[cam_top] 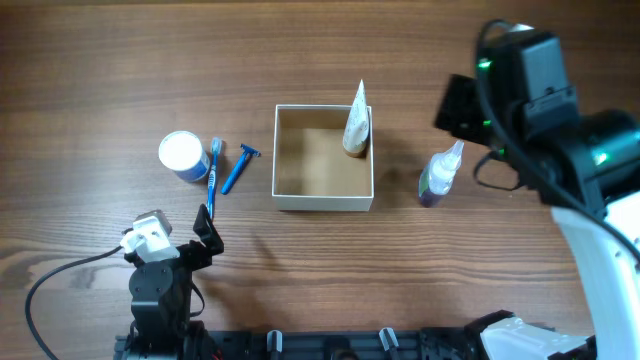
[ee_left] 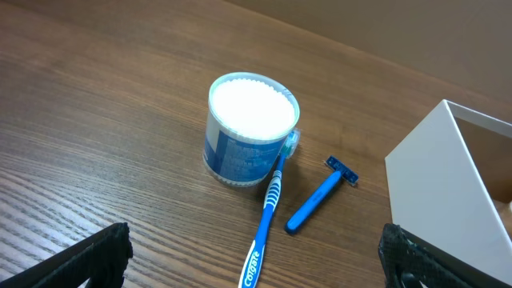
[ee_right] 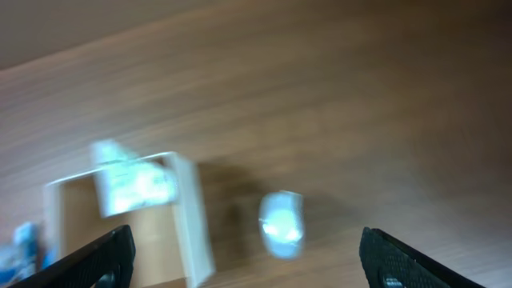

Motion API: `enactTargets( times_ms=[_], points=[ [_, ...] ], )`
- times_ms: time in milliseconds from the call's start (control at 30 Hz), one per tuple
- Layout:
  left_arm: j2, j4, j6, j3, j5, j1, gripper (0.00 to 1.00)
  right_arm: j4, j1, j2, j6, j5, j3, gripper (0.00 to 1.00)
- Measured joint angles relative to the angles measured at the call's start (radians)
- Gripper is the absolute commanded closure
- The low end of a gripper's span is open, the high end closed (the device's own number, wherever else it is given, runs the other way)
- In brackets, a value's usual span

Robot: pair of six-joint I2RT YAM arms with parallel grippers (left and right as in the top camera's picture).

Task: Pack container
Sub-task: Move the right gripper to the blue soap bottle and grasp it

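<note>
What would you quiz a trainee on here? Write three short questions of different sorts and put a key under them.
1. True or false: the tube is inside the container.
2. In the overhead view, where does the bottle stand? A) inside the container; B) outside it, to its right; C) outside it, to its left.
3. Fill in: the head of the toothbrush rests against the ____.

Key: 1 true; 2 B; 3 jar.
</note>
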Motion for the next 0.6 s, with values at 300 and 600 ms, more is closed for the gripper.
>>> enactTargets(
  times_ms=[300,600],
  points=[
    [0.0,0.0,0.0,0.0,0.0,0.0,0.0,0.076,-0.082,0.115,0.003,-0.092,-0.28,0.02],
    [0.0,0.0,0.0,0.0,0.0,0.0,0.0,0.222,-0.082,0.16,-0.001,-0.115,-0.468,0.1]
  ],
)
